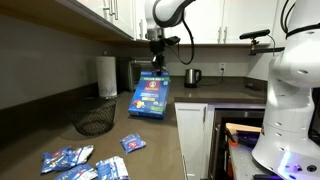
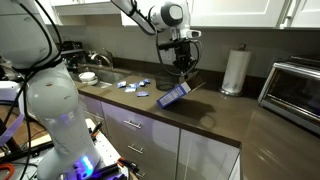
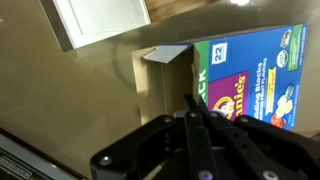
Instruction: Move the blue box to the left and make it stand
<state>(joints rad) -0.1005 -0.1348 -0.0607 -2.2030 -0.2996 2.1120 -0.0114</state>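
The blue box [image 1: 151,97] is a flat cardboard box with white, red and yellow print. It is tilted on the dark counter with its lower edge down, in both exterior views [image 2: 172,96]. My gripper [image 1: 155,68] is at its top edge [image 2: 180,72]. In the wrist view the fingers [image 3: 193,108] are closed together against the box's green side, and the box's printed face [image 3: 255,85] lies to their right. The pinch point itself is hidden by the fingers.
Blue-and-white snack packets [image 1: 75,160] lie on the counter [image 2: 135,86]. A black wire basket [image 1: 95,120], a paper towel roll [image 1: 106,75], a kettle [image 1: 194,76] and a toaster oven [image 2: 295,85] stand nearby. A white robot body [image 2: 50,110] stands beside the counter.
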